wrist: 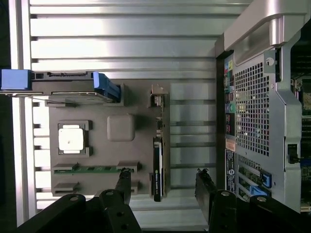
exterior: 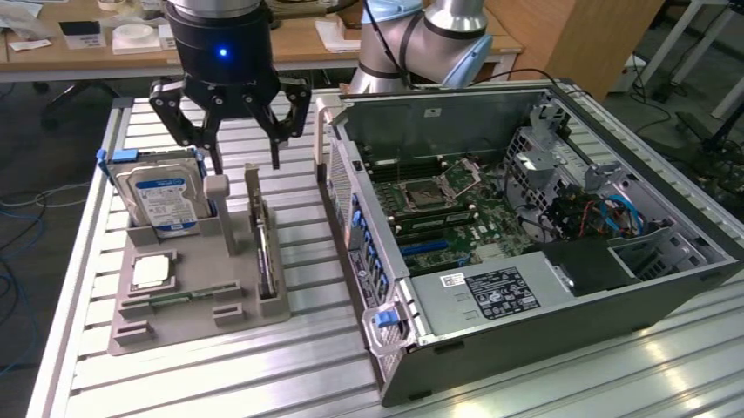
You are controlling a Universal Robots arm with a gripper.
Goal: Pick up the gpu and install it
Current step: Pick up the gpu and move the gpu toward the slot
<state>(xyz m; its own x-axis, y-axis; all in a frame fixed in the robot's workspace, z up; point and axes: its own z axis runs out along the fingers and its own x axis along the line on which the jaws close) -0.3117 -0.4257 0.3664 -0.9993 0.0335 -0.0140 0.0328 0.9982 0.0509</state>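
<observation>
You're in a robotics lab, it seems.
Slotted aluminium table (exterior: pixel 233 374), opened computer tower (exterior: pixel 524 340), cluttered desks (exterior: pixel 296 52) behind.

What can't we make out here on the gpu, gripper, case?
- gpu: exterior view, standing on edge in the grey tray; seen nearly edge-on, faces turned out of view.
- gripper, open: wrist view looks straight down, height above the gpu unclear.
- computer case: wrist view, interior mostly cut off by picture edge.
- hard drive: exterior view, label text too small.
</observation>
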